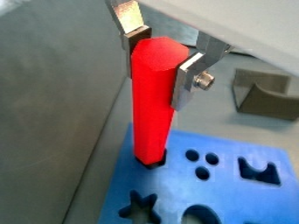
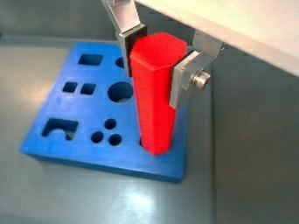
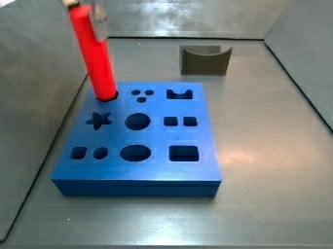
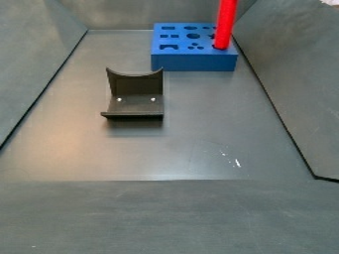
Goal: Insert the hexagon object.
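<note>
Grey floor; hand (image 1: 163, 54) grips glossy hexagon object (image 1: 153, 101) upright.

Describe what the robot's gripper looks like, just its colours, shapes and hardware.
In both wrist views the gripper has two flat silver metal finger plates with bevelled ends. Its jaws carry dark pads. A small silver bolt sticks out of one plate's angled bracket. A pale grey body edge shows above. No cables or markings are visible.

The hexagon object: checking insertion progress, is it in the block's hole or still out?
Still out: the hexagon object stands upright, lower end at a corner hole of the blue block, gripper fingers flanking it.
</note>
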You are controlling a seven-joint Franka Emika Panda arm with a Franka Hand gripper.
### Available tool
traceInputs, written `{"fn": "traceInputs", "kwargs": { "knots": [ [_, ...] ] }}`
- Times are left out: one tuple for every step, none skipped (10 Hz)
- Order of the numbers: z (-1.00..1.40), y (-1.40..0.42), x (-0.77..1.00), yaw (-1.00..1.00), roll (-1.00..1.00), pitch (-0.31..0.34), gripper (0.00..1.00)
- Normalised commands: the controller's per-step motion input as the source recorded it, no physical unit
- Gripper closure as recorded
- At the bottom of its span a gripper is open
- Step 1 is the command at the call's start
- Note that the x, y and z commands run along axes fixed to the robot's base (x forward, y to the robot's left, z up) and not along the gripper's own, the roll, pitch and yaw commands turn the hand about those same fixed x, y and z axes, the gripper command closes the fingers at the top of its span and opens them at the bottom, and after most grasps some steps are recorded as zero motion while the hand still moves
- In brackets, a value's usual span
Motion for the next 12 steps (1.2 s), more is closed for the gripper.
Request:
{"fn": "traceInputs", "kwargs": {
  "knots": [
    [-0.14, 0.13, 0.0, -0.24, -0.17, 0.0, 1.0],
    [0.0, 0.01, 0.03, -0.02, -0.03, 0.014, 1.0],
    [-0.08, 0.0, 0.14, -0.08, -0.11, 0.0, 1.0],
    [-0.24, 0.0, 0.18, -0.1, -0.21, 0.0, 1.0],
    [-0.29, 0.0, 0.2, -0.1, -0.23, 0.0, 1.0],
    [-0.27, -0.02, 0.27, -0.08, -0.24, 0.0, 1.0],
    [-0.32, -0.01, 0.19, -0.07, -0.23, 0.0, 1.0],
    [-0.33, -0.06, 0.04, -0.04, -0.18, 0.0, 1.0],
    [-0.24, -0.16, 0.0, 0.0, -0.1, 0.0, 1.0],
    [-0.18, -0.19, 0.0, 0.01, 0.0, 0.014, 1.0],
    [-0.13, -0.17, 0.0, 0.05, 0.0, 0.034, 1.0],
    [-0.13, -0.13, 0.05, 0.03, 0.0, 0.047, 1.0]
  ]
}}
